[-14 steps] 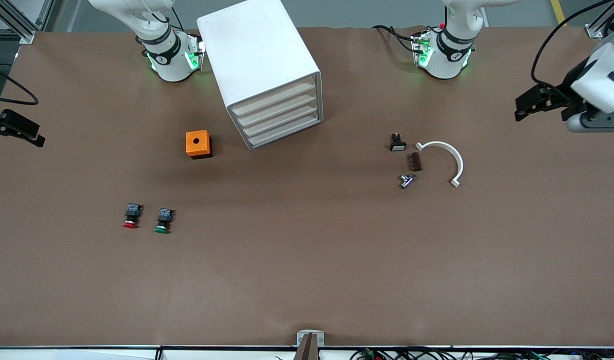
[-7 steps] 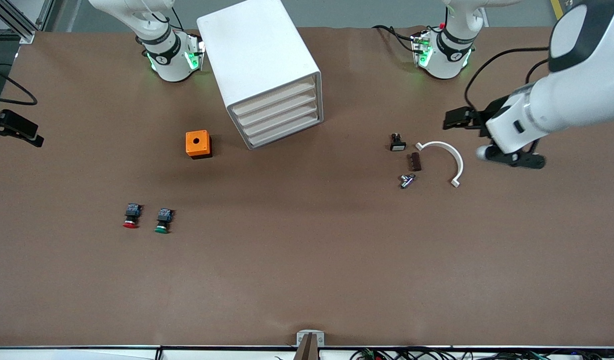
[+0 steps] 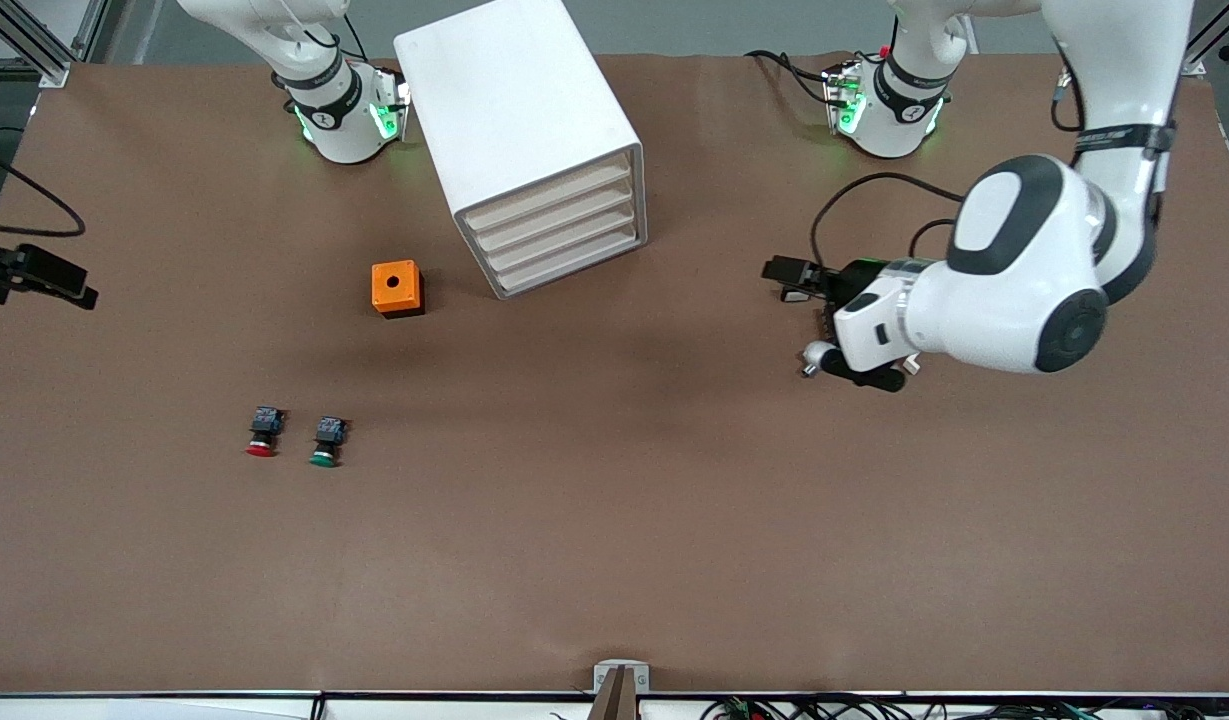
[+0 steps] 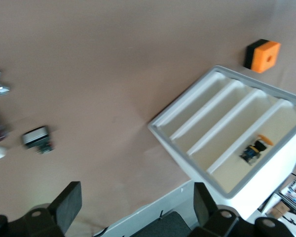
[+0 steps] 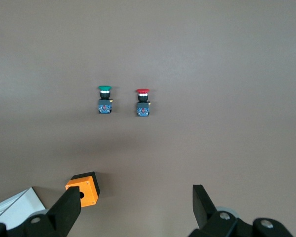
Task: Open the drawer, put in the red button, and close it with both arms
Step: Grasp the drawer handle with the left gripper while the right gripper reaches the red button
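A white cabinet is stood at the robots' edge of the desk, between the two bases and closer to the right arm's. Four shallow drawers are stacked in its front. The drawer, the uppermost, is seen pushed in, flush with the three below it. In the left wrist view a small part with an orange-yellow cap is seen lying in one end compartment of the cabinet; which drawer that is cannot be told.

The red button is set on the bare desk toward the right arm's end, nearer the front camera's edge than the orange box, with a green button just beside it, apart from it.

The left gripper is held in the air over a small black switch and a silver part, its fingers spread wide and gripping nothing. The right gripper is held over the edge at the right arm's end of the desk, its fingers likewise parted and bare.
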`<state>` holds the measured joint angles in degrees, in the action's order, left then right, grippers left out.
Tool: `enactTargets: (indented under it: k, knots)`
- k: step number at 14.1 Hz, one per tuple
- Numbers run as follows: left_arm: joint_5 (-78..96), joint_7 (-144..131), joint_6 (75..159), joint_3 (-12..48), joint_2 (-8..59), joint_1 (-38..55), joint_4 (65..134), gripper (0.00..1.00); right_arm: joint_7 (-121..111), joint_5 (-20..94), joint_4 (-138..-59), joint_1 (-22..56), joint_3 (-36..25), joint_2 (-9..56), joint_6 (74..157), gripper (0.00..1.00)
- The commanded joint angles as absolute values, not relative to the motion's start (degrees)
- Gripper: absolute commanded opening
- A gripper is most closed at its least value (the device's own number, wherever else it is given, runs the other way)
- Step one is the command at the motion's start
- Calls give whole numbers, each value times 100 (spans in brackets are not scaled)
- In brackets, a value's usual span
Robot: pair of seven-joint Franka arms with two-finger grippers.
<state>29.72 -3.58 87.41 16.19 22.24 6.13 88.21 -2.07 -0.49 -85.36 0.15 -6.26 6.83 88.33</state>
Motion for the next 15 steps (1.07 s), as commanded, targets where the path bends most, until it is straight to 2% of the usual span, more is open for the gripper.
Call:
enactTargets:
  k: [1, 4, 7, 10, 15]
  knots:
    - [3382, -272, 9078, 1626, 2416, 913, 8789, 100, -229, -185, -8429, -26, -554, 1106, 8833, 100]
    - [4127, -142, 9797, 1661, 2435, 1195, 9297, 100, -229, -176, -8429, -18, -554, 1388, 9113, 100]
    - [4726, 761, 10710, 2003, 2426, 1178, 9947, 100, -272, -140, -8490, -70, -545, 1704, 9299, 100]
    - [5745, 1807, 11135, 2109, 2496, 1248, 10405, 100, -264, -149, -8691, -70, -554, 1933, 9456, 100]
    - [6968, 3153, 11460, 2109, 2786, 1572, 10836, 100, -272, -132, -9886, -219, -545, 1942, 11027, 100]
